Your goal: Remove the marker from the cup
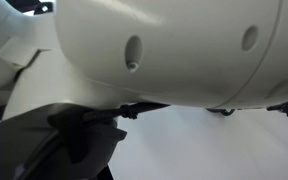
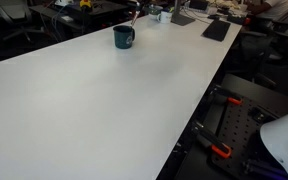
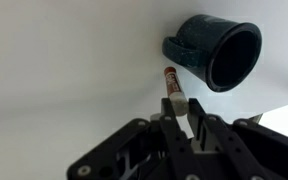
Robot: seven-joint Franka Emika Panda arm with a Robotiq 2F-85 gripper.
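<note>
Clearly outside the cup (image 3: 217, 52), the marker (image 3: 170, 80) sits clenched in the hand (image 3: 178, 112).

Long white table (image 2: 104, 100) runs thru the rm from 7 o'clock to 1 o'clock. A dark cup (image 2: 123, 38) stands upright near the far end, approx. 12 o'clock, well apart from the other items on the table. Beyond it, at 1 o'clock: a pale mug (image 2: 156, 14) and a flat dark slab (image 2: 216, 30) near the table's edge, w/ more clutter too small to tell. Office chairs (image 2: 19, 30) sit at 10 o'clock. At 4 o'clock, off the table's edge, a black frame (image 2: 234, 120) w/ orange clamps (image 2: 221, 151). A white robot shell (image 2: 286, 138) fills the corner at 5 o'clock.
</note>
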